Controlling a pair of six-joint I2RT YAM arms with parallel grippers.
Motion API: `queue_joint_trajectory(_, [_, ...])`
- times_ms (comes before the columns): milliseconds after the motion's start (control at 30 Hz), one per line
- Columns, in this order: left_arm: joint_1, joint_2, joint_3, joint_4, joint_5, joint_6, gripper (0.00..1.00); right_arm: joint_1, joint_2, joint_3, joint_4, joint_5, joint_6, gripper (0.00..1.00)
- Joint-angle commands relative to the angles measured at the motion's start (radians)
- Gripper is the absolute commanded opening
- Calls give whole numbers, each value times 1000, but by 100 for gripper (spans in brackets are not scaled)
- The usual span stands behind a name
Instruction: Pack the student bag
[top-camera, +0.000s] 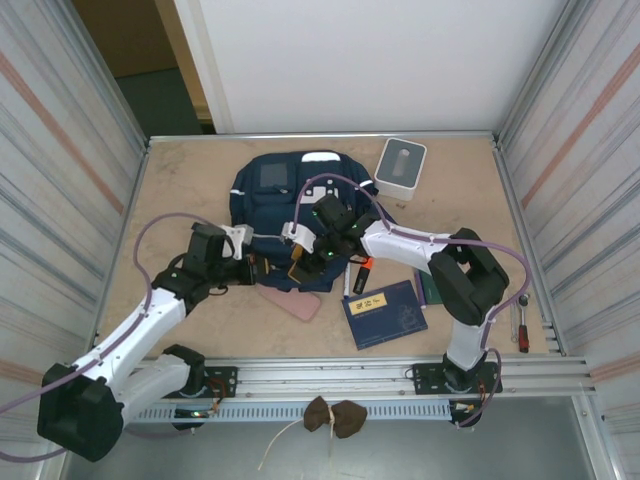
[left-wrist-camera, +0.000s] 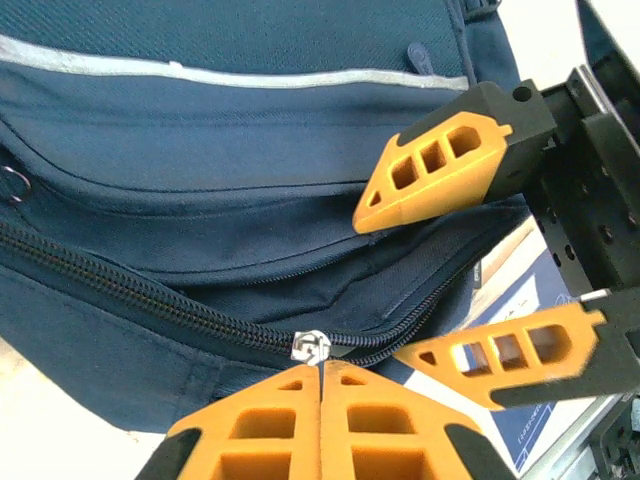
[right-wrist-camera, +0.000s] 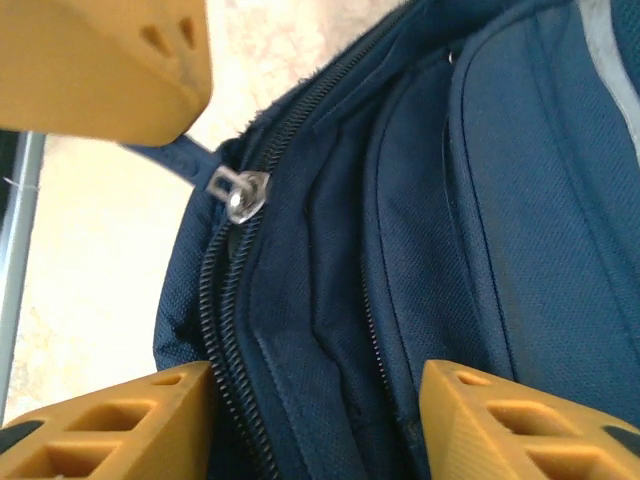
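Large navy-blue fabric backpack, thin reflective stripe: I log it lying flat at mid-table, nearer the far edge. Silver zipper pull sits on its main zip.

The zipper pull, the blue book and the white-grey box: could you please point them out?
zipper pull (left-wrist-camera: 308, 347), left wrist view, on the metal slider.
blue book (top-camera: 385, 314), top external view, middle of its cover.
white-grey box (top-camera: 401, 165), top external view, grey centre of its top.
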Motion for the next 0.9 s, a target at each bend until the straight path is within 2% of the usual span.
queue_joint_trajectory(0, [-27, -13, -44, 51, -23, -43, 0, 8, 23, -3, 17, 45, 19, 38])
queue_joint_trajectory(67, [-38, -12, -64, 65, -33, -55, 0, 6, 25, 0, 13, 45, 28, 24])
queue_joint_trajectory(133, [-52, -8, -82, 82, -41, -63, 0, 4, 21, 5, 5, 27, 35, 15])
queue_joint_trajectory(233, [-77, 6, -97, 107, -56, -63, 0, 3, 23, 15, -6, 7, 39, 9])
queue_joint_trajectory(333, [-86, 32, -105, 130, -48, -64, 1, 1, 26, 22, -9, 1, 44, 9])
queue_joint_trajectory(867, [-108, 99, -98, 158, -33, -38, 20, 1, 32, 40, -25, 10, 41, 9])
